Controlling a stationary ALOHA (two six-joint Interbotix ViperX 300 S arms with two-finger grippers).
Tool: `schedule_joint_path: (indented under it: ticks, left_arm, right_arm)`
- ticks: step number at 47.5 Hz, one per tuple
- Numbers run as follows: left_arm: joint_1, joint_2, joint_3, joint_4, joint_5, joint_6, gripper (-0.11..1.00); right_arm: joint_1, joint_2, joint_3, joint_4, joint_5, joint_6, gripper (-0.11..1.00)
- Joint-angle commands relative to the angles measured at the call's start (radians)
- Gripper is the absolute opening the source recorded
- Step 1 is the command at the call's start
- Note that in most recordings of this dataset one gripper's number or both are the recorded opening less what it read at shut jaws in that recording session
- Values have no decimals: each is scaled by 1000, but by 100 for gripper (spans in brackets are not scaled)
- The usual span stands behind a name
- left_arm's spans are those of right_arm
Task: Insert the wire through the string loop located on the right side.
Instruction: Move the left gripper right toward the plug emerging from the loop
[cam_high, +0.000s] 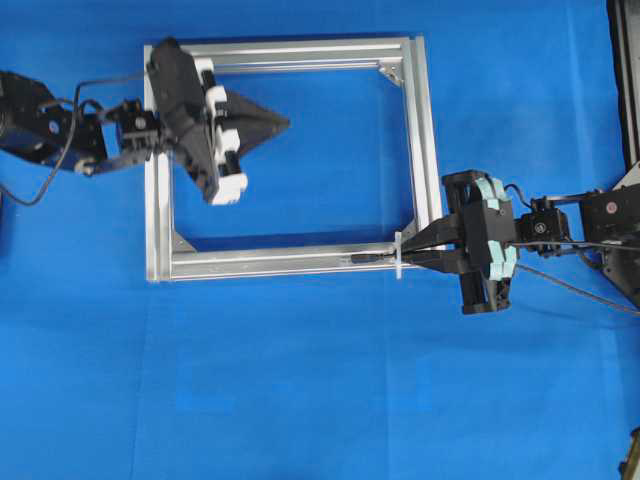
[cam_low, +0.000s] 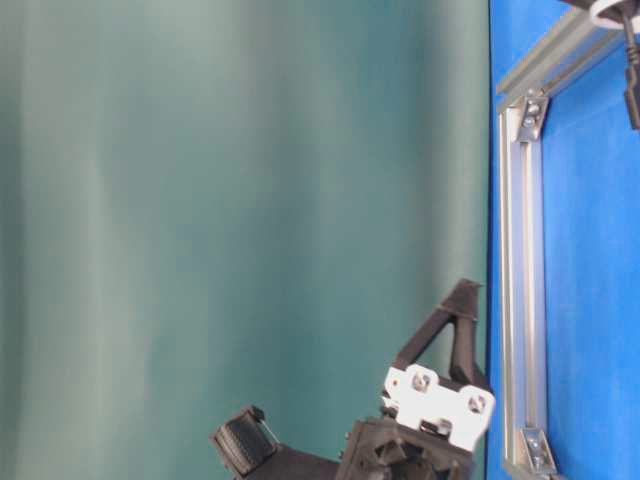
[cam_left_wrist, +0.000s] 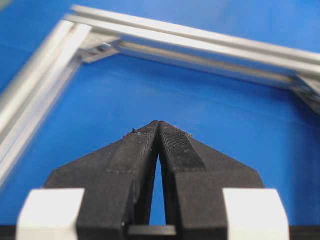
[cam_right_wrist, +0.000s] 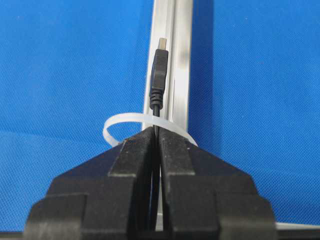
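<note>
Wire (cam_high: 372, 258), overhead view: its plug end lies along the lower rail of the aluminium frame (cam_high: 425, 130), just left of the white string loop (cam_high: 398, 256) that stands at the frame's lower right corner. The right gripper (cam_high: 425, 250) reaches in from the right, its fingers clenched on the wire with the tips touching the loop. The left gripper (cam_high: 283, 123) hovers inside the frame near the upper left corner, fingers pressed together and holding nothing. Blue cloth covers the desk (cam_high: 300, 400).

Table-level view: this view is turned on its side. The frame (cam_low: 524, 300) appears as a tall rail with a silver corner bracket (cam_low: 530, 115) at each end, and the left gripper (cam_low: 462, 295) points up beside it; the wire's plug end and part of the loop can be seen at the top right.

Left wrist view: the fingers (cam_left_wrist: 175, 150) meet at their tips over bare blue cloth (nothing between them), with the frame (cam_left_wrist: 200, 42) beyond.

Right wrist view: the right gripper (cam_right_wrist: 157, 131) is clamped on the wire (cam_right_wrist: 158, 75), whose black plug and small metal tip extend forward over the frame rail (cam_right_wrist: 182, 60). The string loop (cam_right_wrist: 120, 120) arches across just ahead of the fingers (cam_right_wrist: 135, 155), and the wire passes through it, so the plug lies wholly beyond the loop.
</note>
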Motion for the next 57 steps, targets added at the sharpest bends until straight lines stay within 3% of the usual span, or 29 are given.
schedule_joint_path:
  ticks: [1, 13, 27, 46, 57]
  left_arm:
    - [-51, -31, 3, 3, -6, -6, 0]
    - [-186, -37, 37, 3, -6, -54, 0]
    - [-284, -46, 60, 3, -5, -123, 0]
    - [-287, -28, 9, 2, 3, -117, 0]
    - [-264, 17, -100, 2, 83, -109, 0]
  right_arm:
    - [0, -8, -12, -3, -8, -2, -3]
    - [0, -8, -12, -3, -8, -2, -3]
    - [0, -8, -12, -3, -8, -2, -3]
    - [2, -8, -12, -3, -9, -2, -3]
    - [2, -8, -14, -3, -12, -2, -3]
